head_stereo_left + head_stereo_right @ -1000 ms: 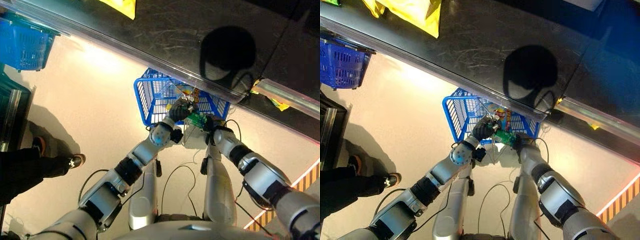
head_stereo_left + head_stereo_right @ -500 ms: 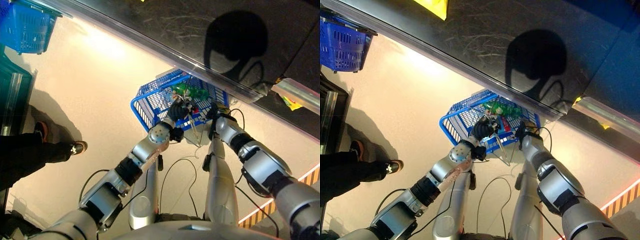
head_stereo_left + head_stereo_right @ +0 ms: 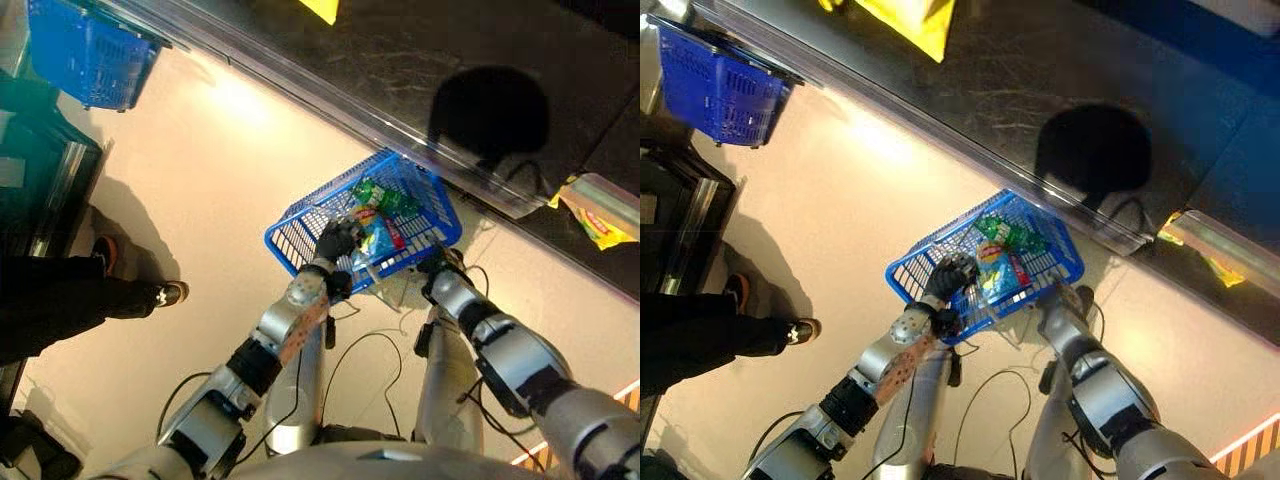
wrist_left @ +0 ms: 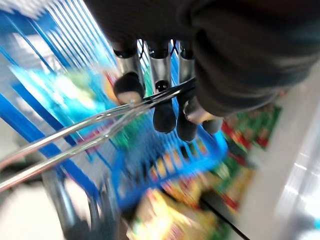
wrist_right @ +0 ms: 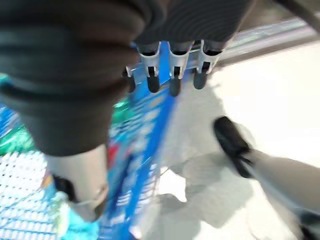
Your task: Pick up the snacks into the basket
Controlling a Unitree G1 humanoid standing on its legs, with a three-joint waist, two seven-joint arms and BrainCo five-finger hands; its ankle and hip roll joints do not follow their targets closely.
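Already our left hand (image 4: 165, 100) was curled round the basket's wire handle (image 4: 75, 137), carrying the blue basket (image 3: 300, 222) with the snacks (image 3: 375, 215) lying inside, just beyond its fingers. Our right hand (image 5: 172, 75) hung beside the rim, fingers relaxed and holding nothing; we judged a level, steady carry would keep them in.

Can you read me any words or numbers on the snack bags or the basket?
None can be read.
Snack bags in the blue basket: print too small and blurred.
Yellow bag on the dark counter: no print legible.
Second blue basket: no label visible.
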